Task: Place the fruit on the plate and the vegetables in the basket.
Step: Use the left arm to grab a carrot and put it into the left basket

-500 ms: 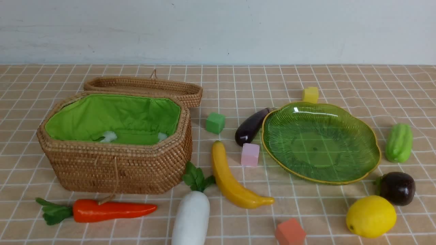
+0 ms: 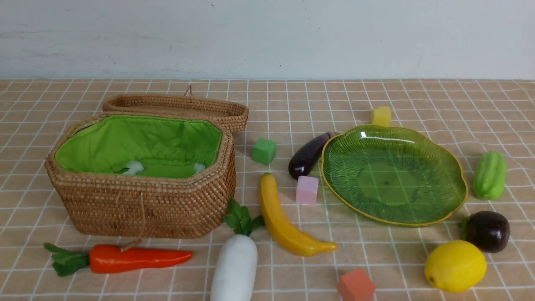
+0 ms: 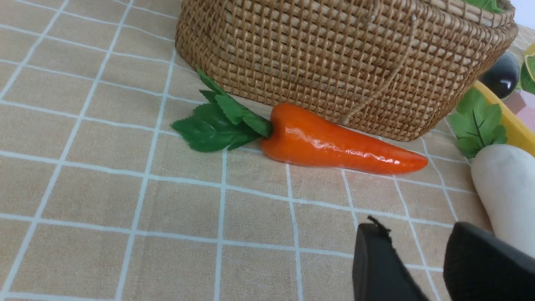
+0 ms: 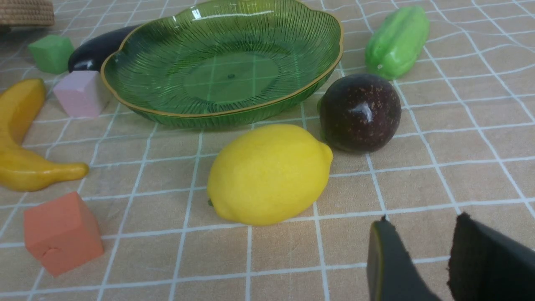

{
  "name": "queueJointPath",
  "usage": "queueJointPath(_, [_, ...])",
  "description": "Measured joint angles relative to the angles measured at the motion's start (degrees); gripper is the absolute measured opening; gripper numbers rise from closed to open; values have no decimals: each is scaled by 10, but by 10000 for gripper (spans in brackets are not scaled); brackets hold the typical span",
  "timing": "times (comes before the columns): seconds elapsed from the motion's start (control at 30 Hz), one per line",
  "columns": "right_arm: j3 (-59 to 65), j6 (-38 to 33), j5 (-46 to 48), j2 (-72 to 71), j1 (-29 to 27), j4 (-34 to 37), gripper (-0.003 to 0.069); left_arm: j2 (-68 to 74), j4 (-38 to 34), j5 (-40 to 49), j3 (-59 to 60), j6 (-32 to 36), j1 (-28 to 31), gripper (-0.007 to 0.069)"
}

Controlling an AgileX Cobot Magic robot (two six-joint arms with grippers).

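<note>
My left gripper (image 3: pixel 418 232): slightly parted, empty, near the lower-left carrot (image 2: pixel 133 258); my right gripper (image 4: pixel 422 223): same, beside the lower-right lemon (image 2: pixel 455 266).

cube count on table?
4: green cube right of the basket, pink cube beside the banana, yellow cube behind the plate, orange cube at front. Basket could hide more.

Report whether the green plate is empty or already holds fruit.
Empty. The plate shows only bare glass; the lemon, banana and round purple fruit all lie on the cloth outside it.
</note>
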Motion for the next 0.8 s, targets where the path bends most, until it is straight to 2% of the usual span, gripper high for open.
queueJointPath(0.17, [0,0,0,0,0,0,242,0,-6,-17,0,-4,0,239])
queueJointPath(0.27, [0,0,0,0,0,0,243,0,-53,-53,0,-36,0,239])
queueJointPath(0.43, [0,0,0,0,0,0,243,0,-210,-128,0,-114,0,239])
queueJointPath(0.5, [0,0,0,0,0,0,243,0,-233,-156,0,-115,0,232])
queueJointPath(0.6, [0,0,0,0,0,0,243,0,-243,-157,-9,-96,0,169])
queueJointPath(0.73, [0,0,0,0,0,0,243,18,-242,-93,-74,-15,0,4])
queueJointPath(0.8, [0,0,0,0,0,0,243,35,-241,-74,-101,22,0,-13])
